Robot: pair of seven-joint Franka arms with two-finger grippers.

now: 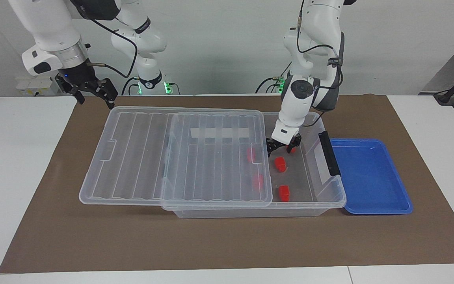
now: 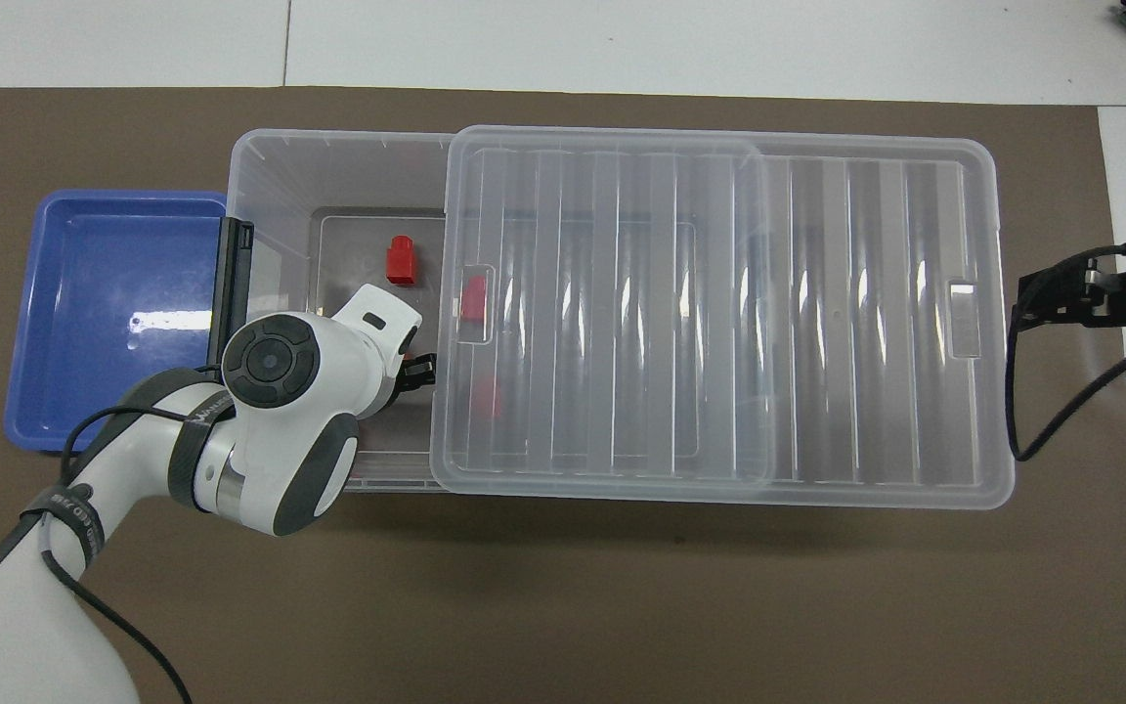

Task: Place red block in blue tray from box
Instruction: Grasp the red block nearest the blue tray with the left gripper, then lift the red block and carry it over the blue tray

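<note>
The clear box (image 1: 331,199) lies mid-table, its ribbed lid (image 1: 172,157) slid toward the right arm's end, so the end by the blue tray (image 1: 369,175) stands uncovered. Several red blocks lie inside: one (image 1: 280,163) just under my left gripper (image 1: 281,148), one (image 1: 284,192) farther from the robots, others (image 1: 252,154) under the lid. My left gripper is down in the box, open, with a red block (image 1: 293,150) partly hidden at one fingertip. The blue tray holds nothing. My right gripper (image 1: 95,94) waits, open, in the air past the lid's end.
The box's black latch (image 1: 329,154) stands up between the uncovered end and the tray. In the overhead view the left arm (image 2: 280,391) hides its gripper; the box (image 2: 270,166), lid (image 2: 719,313), tray (image 2: 113,313) and several blocks (image 2: 400,261) show. A brown mat (image 1: 227,236) covers the table.
</note>
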